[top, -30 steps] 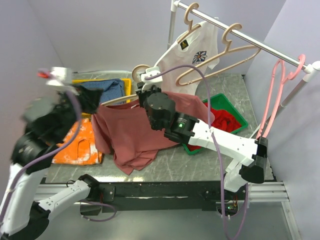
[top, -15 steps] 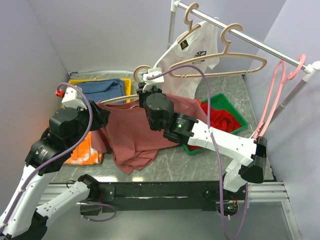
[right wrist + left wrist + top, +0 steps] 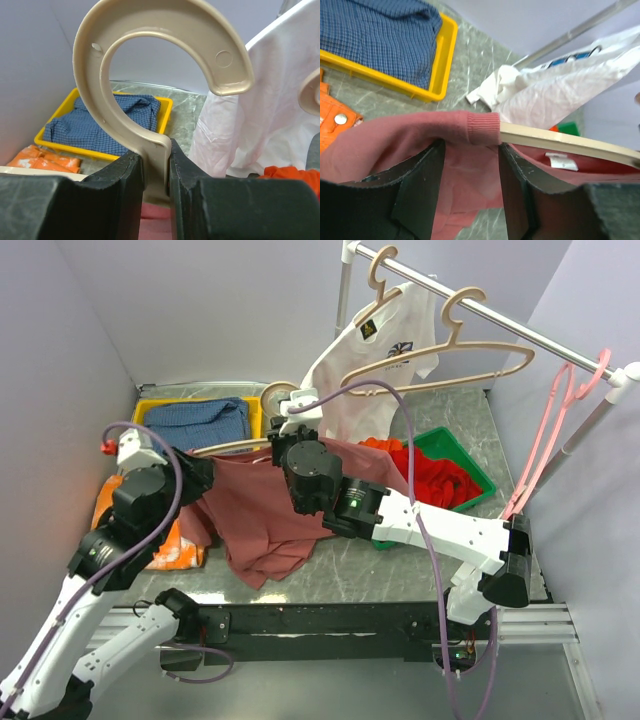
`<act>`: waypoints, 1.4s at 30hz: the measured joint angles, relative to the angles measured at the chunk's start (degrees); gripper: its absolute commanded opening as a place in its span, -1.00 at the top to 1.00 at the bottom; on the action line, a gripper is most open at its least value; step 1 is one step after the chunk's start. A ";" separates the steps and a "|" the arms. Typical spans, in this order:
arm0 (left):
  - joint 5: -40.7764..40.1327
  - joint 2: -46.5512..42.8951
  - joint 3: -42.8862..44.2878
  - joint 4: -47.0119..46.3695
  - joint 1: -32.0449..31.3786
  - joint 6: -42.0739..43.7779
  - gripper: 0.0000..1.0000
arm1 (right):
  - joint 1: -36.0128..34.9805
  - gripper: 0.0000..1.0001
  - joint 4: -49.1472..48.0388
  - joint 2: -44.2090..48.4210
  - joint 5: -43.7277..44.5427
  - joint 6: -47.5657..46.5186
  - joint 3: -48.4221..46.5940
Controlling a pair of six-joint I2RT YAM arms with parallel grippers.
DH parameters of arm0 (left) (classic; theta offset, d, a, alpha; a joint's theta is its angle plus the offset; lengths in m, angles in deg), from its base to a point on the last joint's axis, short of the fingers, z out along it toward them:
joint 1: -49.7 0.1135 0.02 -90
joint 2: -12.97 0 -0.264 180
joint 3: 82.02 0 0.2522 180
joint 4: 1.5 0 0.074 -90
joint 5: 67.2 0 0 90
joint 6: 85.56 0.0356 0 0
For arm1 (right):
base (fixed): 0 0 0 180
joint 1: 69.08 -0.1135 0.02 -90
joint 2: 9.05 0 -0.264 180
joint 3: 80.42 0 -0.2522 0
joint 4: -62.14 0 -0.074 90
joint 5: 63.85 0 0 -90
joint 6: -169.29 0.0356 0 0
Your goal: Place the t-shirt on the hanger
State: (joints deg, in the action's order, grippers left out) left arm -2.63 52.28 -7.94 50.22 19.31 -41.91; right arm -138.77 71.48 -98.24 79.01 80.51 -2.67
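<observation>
The dusty-rose t-shirt (image 3: 262,522) hangs draped over the beige wooden hanger (image 3: 236,447) above the table's middle. My right gripper (image 3: 290,432) is shut on the hanger's neck just under its rounded hook (image 3: 111,109), the fingers (image 3: 120,195) pressed to both sides. In the left wrist view the ribbed collar (image 3: 476,128) bunches on the hanger's arm (image 3: 560,140), with a white label (image 3: 562,161) inside the neck. My left gripper (image 3: 470,152) is open at the shirt's left shoulder. Its jaws stand apart just below the collar, with loose rose fabric hanging behind the gap.
A yellow tray (image 3: 256,416) with a blue checked garment sits at the back left, and orange clothing (image 3: 166,543) lies on the left. A green bin (image 3: 470,468) of red garments stands right. The rail (image 3: 520,332) carries a white logo t-shirt (image 3: 376,352), a bare wooden hanger (image 3: 470,348) and a pink hanger (image 3: 558,412).
My left arm came down to the shirt's left shoulder and its jaws opened wider. The right arm, hanger and shirt barely moved.
</observation>
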 measured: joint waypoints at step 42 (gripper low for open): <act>27.45 14.93 32.24 -16.63 0.07 24.28 0.98 | -2.99 1.00 2.21 -3.96 -3.06 -13.27 -24.83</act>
State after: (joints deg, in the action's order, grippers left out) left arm 24.82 67.21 24.30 33.58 19.38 -17.63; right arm -141.76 73.68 -102.20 75.95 67.24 -27.50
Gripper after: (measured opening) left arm 0.036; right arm 0.276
